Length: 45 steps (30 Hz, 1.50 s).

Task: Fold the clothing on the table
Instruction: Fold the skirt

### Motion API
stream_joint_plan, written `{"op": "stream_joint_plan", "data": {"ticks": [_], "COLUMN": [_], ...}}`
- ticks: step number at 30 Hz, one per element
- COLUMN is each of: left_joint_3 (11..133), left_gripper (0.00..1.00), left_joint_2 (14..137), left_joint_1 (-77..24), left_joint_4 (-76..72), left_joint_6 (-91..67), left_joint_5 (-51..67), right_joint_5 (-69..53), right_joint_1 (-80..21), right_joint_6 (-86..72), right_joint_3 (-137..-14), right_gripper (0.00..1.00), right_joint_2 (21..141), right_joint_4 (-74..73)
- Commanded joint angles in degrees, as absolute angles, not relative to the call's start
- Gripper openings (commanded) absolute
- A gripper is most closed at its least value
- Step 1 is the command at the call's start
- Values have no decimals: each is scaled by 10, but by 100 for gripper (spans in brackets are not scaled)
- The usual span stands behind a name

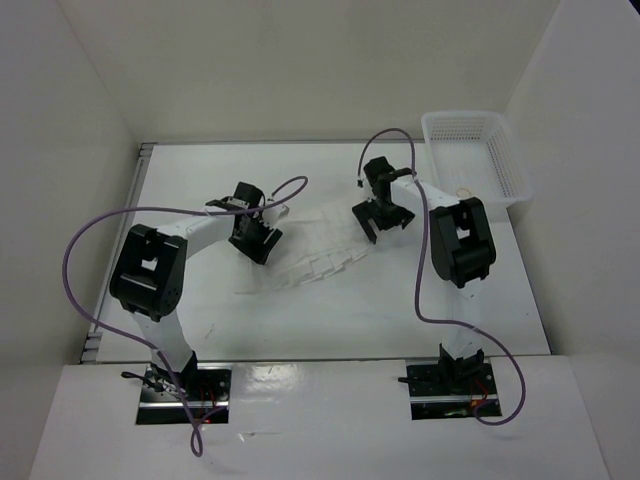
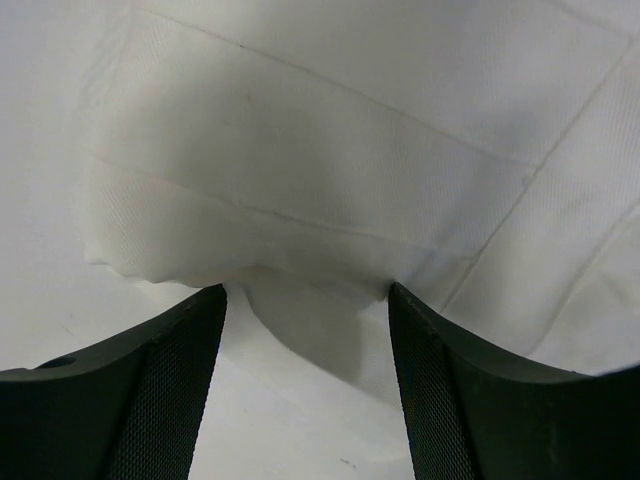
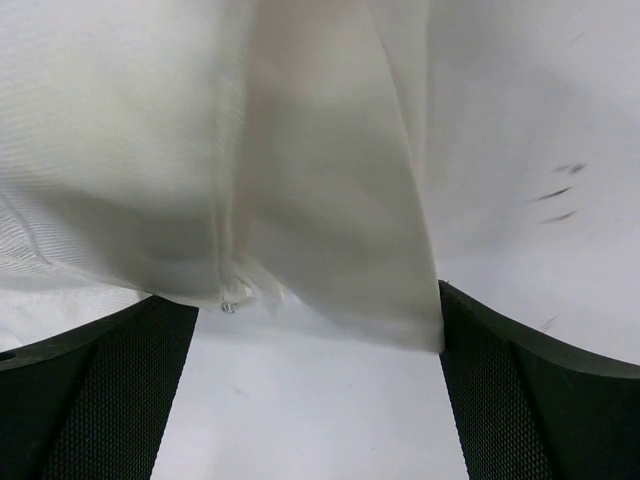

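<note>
Left end effector [image 2: 305, 292] open, right end effector [image 3: 315, 298] open, both over clothing [image 1: 325, 262], basket [image 1: 465, 116] contents unclear

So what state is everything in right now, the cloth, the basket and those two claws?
clothing, lying spread on the table, not yet folded.
left gripper, open, at the clothing's edge.
right gripper, open, at the clothing's edge.
basket, upright, away from the clothing.

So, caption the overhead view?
Both open, left gripper and right gripper flank a pleated white fabric garment on a white table.
</note>
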<state>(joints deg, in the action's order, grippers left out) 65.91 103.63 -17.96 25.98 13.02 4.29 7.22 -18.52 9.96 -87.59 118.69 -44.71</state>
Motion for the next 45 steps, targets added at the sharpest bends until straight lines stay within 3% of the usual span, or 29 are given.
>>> {"op": "stream_joint_plan", "data": {"ticks": [1,10,19,23,30,45], "left_joint_3": [650,672,676,658,746,833], "left_gripper": [72,72,75,75,71,69], "left_joint_2": [999,932,805,866,1038,1211], "left_joint_1": [-186,-198,-136,-82,-18,42], "left_joint_4": [322,388,368,331,352,415], "left_joint_6": [117,111,116,121,162,226], "left_joint_5": [37,101,108,184,364,484], "right_joint_5": [150,142,-8,-35,-99,-157], "right_joint_1": [-179,-190,-185,-160,-98,-14], "right_joint_6": [118,138,199,210,210,205], "right_joint_3": [-909,-1011,-981,-897,-852,-801], "right_gripper": [99,99,99,99,99,99], "right_joint_2": [1223,1235,1031,958,902,840], "right_joint_4": [-385,-407,-501,-470,-490,-496]}}
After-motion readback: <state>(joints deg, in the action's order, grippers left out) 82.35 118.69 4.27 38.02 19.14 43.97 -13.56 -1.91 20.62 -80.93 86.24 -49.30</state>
